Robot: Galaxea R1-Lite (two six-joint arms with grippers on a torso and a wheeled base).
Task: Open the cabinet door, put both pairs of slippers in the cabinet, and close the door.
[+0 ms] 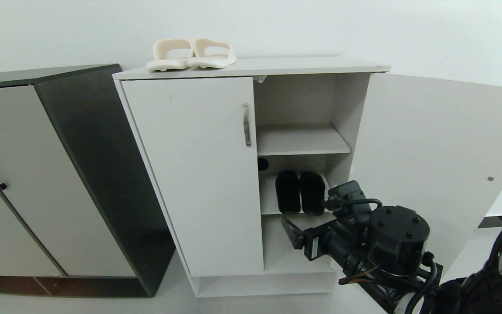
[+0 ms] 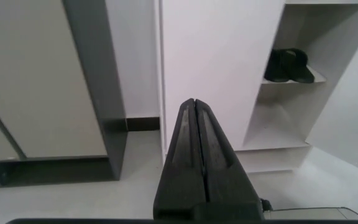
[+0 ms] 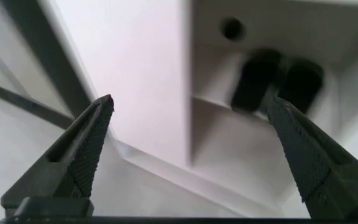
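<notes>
Spread wide, empty, on the right gripper (image 3: pixel 191 102), black slippers (image 1: pixel 300 192) at 12 o'clock. Pressed tight on the left gripper (image 2: pixel 194 102), empty. At 3 o'clock, cabinet door (image 1: pixel 442 152) cut off.

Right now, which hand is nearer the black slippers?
Right. The right hand hangs open in front of the black slippers; the left hand is farther back, facing the closed door.
</notes>
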